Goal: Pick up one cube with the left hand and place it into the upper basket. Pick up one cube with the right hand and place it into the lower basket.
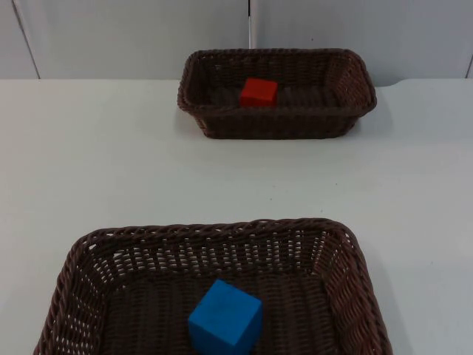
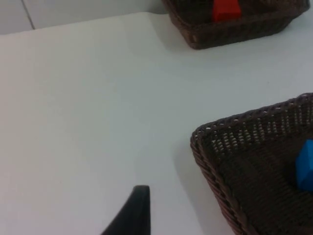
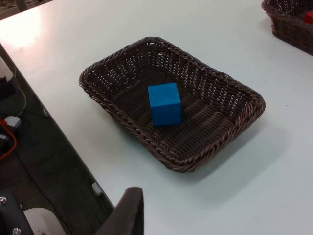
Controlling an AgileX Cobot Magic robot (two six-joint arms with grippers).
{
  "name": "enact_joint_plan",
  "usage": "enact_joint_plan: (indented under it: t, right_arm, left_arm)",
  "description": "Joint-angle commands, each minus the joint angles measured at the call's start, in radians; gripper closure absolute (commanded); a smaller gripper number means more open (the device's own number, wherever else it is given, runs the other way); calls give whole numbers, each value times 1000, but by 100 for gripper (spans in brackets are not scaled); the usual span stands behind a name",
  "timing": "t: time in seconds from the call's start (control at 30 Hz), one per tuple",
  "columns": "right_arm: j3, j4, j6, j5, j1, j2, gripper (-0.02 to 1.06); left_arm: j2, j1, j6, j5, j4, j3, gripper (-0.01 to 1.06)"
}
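A red cube (image 1: 259,92) lies inside the upper brown wicker basket (image 1: 347,103) at the back of the table. A blue cube (image 1: 225,316) rests on the floor of the lower wicker basket (image 1: 355,274) at the front. In the left wrist view, my left gripper (image 2: 139,196) hangs over bare table beside the lower basket (image 2: 210,161), with the blue cube (image 2: 305,164) and the red cube (image 2: 226,10) beyond. My right gripper (image 3: 129,200) is raised near the table's edge, away from the lower basket (image 3: 98,93) and its blue cube (image 3: 165,104). Neither gripper holds anything that I can see.
The white table (image 1: 111,163) stretches between the two baskets. A grey partition wall (image 1: 133,37) stands behind the upper basket. In the right wrist view the table edge (image 3: 58,117) drops to a dark floor with equipment and cables (image 3: 10,127).
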Motion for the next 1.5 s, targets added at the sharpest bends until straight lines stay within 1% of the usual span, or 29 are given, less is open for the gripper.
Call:
enact_joint_plan:
  t: [0.0,0.07,0.13,0.27,0.33,0.47,0.5,0.6,1.17,1.3,1.33,1.47]
  right_arm:
    - [5,4,-2,-1,4,-4,-1]
    - [5,4,-2,-1,4,-4,-1]
    - [5,4,-2,-1,4,-4,-1]
    - [5,4,-2,-1,4,-4,-1]
    - [5,4,-2,-1,4,-4,-1]
    - [5,4,-2,-1,4,-4,-1]
    - [5,4,-2,-1,4,-4,-1]
    - [5,4,-2,-1,4,-4,-1]
    - [5,4,1,-1,-7,-4,-1]
    - [5,6,1,-1,-68,-4,-1]
    - [5,6,1,-1,-68,-4,-1]
    - [5,6,1,-1,-150,-4,-1]
  left_arm:
    - [-4,27,-7,2,3,5,0]
    - [-4,54,-7,2,3,5,0]
    - [-4,62,-7,2,3,5,0]
    - [-4,123,-7,2,3,5,0]
    - [-4,130,-7,2,3,5,0]
    - [-4,190,-7,2,3,5,0]
    - [-4,190,-7,2,3,5,0]
    - [-4,224,-7,2,3,5,0]
    - [-4,227,-7,2,3,5,0]
    - [-4,227,-7,2,3,5,0]
    - [-4,227,-7,2,3,5,0]
    - [-4,227,-7,2,3,5,0]
